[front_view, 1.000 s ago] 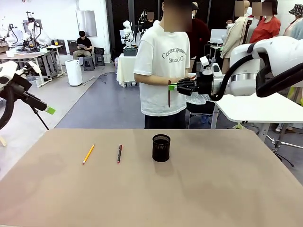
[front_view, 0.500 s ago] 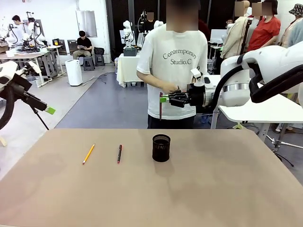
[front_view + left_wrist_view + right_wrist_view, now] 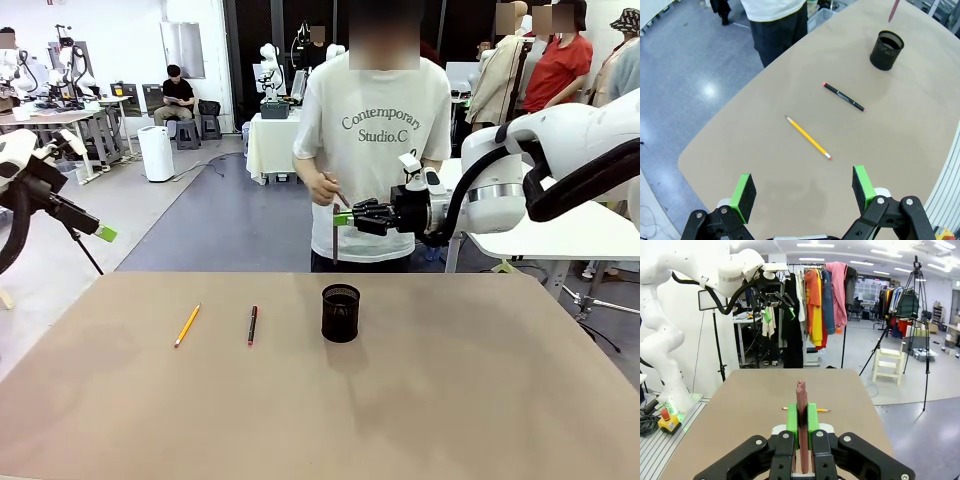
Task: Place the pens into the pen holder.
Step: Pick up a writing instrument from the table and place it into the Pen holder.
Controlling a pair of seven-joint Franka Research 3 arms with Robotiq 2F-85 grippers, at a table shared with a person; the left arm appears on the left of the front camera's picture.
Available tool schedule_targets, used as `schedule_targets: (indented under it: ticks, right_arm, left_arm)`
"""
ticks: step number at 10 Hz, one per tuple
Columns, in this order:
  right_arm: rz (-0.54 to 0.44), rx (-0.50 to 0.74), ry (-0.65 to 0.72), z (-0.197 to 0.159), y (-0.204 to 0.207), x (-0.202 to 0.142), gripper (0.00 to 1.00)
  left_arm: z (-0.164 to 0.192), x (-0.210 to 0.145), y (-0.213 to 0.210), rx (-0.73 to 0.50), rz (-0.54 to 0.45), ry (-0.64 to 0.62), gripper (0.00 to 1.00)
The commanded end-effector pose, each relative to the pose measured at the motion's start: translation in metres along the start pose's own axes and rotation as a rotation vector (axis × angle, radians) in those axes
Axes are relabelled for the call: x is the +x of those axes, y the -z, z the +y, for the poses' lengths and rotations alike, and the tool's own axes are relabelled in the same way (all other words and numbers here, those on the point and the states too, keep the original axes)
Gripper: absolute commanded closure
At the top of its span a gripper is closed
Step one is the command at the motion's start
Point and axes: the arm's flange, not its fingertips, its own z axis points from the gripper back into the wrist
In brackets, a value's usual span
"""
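Front view: the right gripper [image 3: 341, 217] pinches the reddish-brown pen [image 3: 335, 245] upright in the air above the black mesh pen holder [image 3: 340, 313]. The orange-yellow pencil [image 3: 187, 325] and the dark pen with red parts [image 3: 252, 325] lie on the table [image 3: 480, 400] left of the holder. The left gripper [image 3: 804, 187] stands spread wide, holding nothing.

Matt tan table [image 3: 450, 400], black wire-mesh pen holder [image 3: 340, 313]
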Motion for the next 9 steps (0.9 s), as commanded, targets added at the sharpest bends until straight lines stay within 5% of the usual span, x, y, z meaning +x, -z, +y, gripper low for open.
schedule_targets:
  ticks: [1, 4, 9]
  right_arm:
    - [-0.008, -0.026, 0.004, -0.002, -0.022, 0.022, 1.0]
    - [0.048, -0.063, 0.107, -0.002, -0.085, 0.077, 1.0]
    - [0.168, -0.265, 0.151, 0.022, -0.18, 0.123, 1.0]
  left_arm:
    - [0.0, 0.0, -0.001, 0.001, 0.0, 0.007, 0.0]
    - [0.0, 0.0, -0.001, 0.001, 0.0, 0.007, 0.0]
    - [0.0, 0.0, -0.001, 0.001, 0.0, 0.007, 0.0]
